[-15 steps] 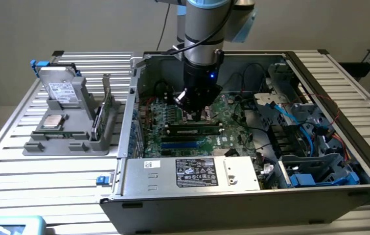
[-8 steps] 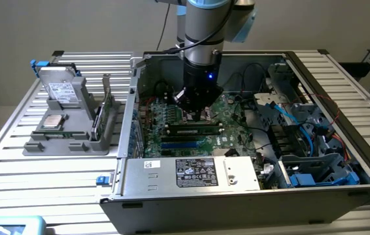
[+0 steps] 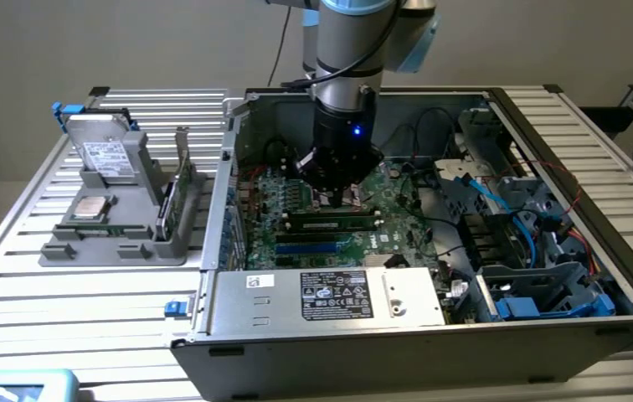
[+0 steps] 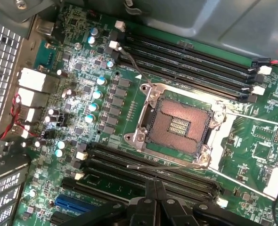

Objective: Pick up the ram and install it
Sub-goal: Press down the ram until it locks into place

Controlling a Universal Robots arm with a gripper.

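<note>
**Desk:** Inside the open computer case (image 3: 584, 251), what is the arm doing?

**Photographer:** The gripper (image 3: 339, 199) hangs low over the green motherboard (image 3: 400, 243), its two black fingers (image 4: 151, 197) pressed together with nothing pinched between them.

**Desk:** And where is the ram?

**Photographer:** The ram (image 3: 333, 224) sits on edge in a black memory slot just below the fingertips in the exterior view, a slim green stick with dark chips. I cannot tell whether the fingertips touch its top edge.

**Desk:** What surrounds it?

**Photographer:** Blue slots (image 3: 314, 244) run beside it, on the side toward the silver power supply (image 3: 339, 295). In the wrist view, the bare processor socket (image 4: 181, 125) lies between two banks of black slots.

**Desk:** Anything outside the case?

**Photographer:** On the slatted table (image 3: 82, 310), at the exterior view's left, a grey holder (image 3: 105, 247) carries a square silver processor chip (image 3: 93, 207), a hard drive (image 3: 105, 155) and an upright green expansion card (image 3: 186, 180).
</note>
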